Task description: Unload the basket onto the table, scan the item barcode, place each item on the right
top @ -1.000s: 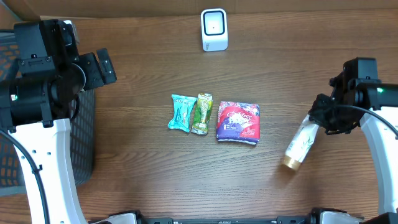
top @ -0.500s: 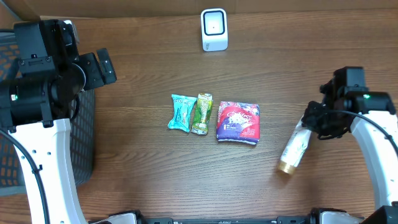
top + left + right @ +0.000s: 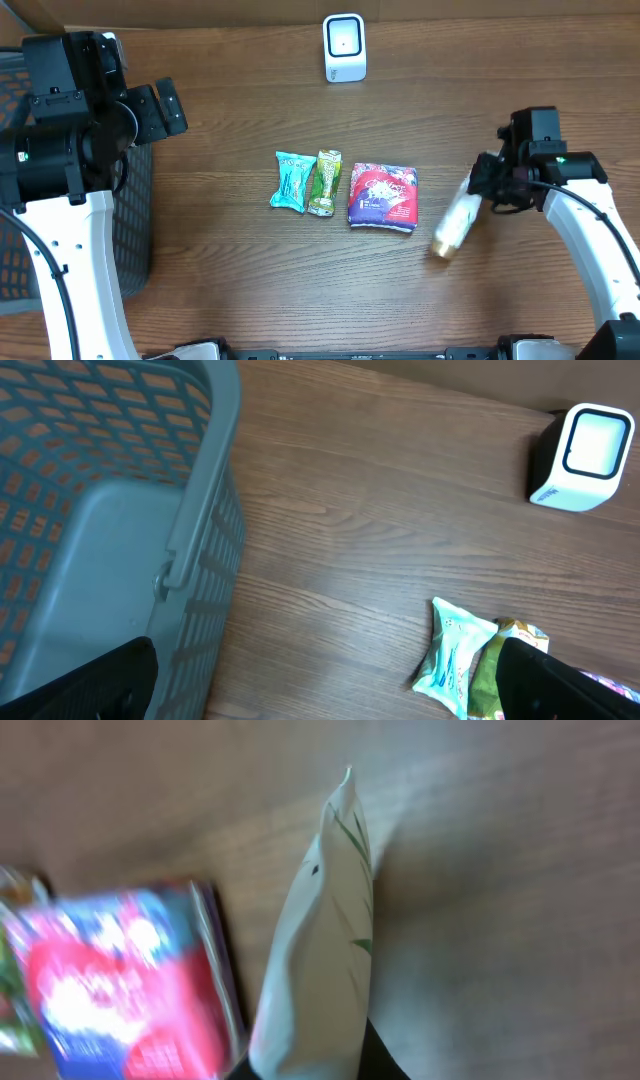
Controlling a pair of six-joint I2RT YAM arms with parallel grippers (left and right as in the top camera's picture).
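**Right gripper clamped on the tube, scanner well apart at the far edge**

The right gripper is closed on a white tube toward the right side of the table. The tube slants away from the jaws, gold end toward the near edge. Whether it rests on the wood or hangs just above it I cannot tell; the wrist view is blurred.

The scanner stands at the middle of the far edge. At the table's centre lie three packs in a row: a teal packet, a green packet touching it, and a red-and-purple pack nearest the tube.

The left gripper hangs with jaws wide apart and empty at the left edge, by the grey basket.
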